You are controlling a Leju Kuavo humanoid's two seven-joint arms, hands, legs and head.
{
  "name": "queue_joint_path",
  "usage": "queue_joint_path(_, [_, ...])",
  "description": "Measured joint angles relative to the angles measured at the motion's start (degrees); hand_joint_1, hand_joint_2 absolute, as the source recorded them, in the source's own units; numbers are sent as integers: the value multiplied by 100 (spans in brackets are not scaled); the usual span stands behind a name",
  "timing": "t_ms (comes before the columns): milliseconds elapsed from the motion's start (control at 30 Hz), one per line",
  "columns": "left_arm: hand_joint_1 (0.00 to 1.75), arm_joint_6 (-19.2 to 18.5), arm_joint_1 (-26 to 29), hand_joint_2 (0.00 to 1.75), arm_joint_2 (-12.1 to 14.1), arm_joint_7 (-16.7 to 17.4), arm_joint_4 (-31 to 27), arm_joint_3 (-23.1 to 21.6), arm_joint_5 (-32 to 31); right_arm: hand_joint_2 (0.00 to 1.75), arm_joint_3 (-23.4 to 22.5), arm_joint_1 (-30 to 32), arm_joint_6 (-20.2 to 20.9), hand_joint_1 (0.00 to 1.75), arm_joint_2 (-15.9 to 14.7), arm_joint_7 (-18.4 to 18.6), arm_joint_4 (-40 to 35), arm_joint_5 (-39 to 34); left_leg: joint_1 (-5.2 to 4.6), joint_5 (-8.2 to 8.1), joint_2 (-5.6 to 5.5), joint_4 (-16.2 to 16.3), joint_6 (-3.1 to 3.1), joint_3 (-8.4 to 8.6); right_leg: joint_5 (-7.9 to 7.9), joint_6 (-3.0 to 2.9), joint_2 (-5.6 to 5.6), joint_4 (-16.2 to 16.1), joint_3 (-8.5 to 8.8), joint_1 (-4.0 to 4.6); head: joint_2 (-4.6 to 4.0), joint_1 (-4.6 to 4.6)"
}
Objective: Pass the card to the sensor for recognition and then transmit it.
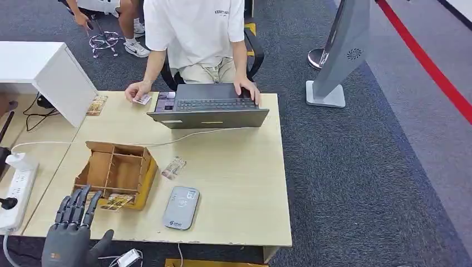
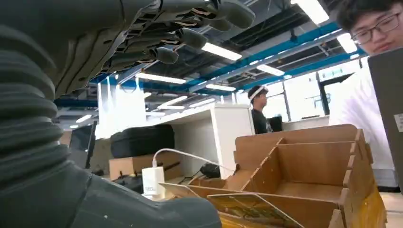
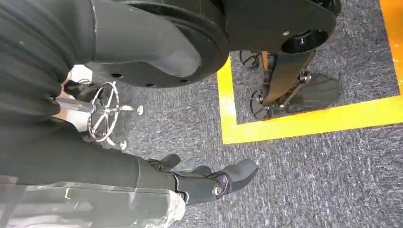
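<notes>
While the left robot hand point(image 1: 71, 225) hovers empty with fingers spread at the desk point(image 1: 245, 183) edge, a card point(image 1: 116, 202) lies in the cardboard organizer's point(image 1: 114, 171) front slot just beyond its fingertips. The grey card sensor point(image 1: 181, 207) sits beside the box, its printing too small to read. The right robot hand point(image 3: 209, 178) hangs over carpet, fingers seemingly loose and holding nothing.

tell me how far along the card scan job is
Nothing looks done yet. The left robot hand hovers open near the cardboard box, just short of the card at its front edge. The right robot hand hangs by the floor. Still left: grasping the card, presenting it to the grey sensor, handing it on.
</notes>
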Motion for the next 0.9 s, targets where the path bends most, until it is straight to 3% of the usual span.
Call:
queue_joint_path(333, [0,0,-351,175,-772,-918,483,882,-26,175,0,-20,7,0,0,17,0,101,1,0,-2,0,0,1,1,0,-4,0,1,1,0,4])
queue_joint_path(567, [0,0,-645,175,-1118,-1205,886,1250,-22,175,17,-26,9,0,0,17,0,162,1,1,-2,0,0,1,1,-1,-4,0,1,1,0,0])
queue_joint_path(900, [0,2,-978,175,-1360,-1354,1397,1529,-61,175,39,-34,44,0,7,-9,0,221,1,1,-5,0,0,1,1,-1,-4,1,1,1,0,2])
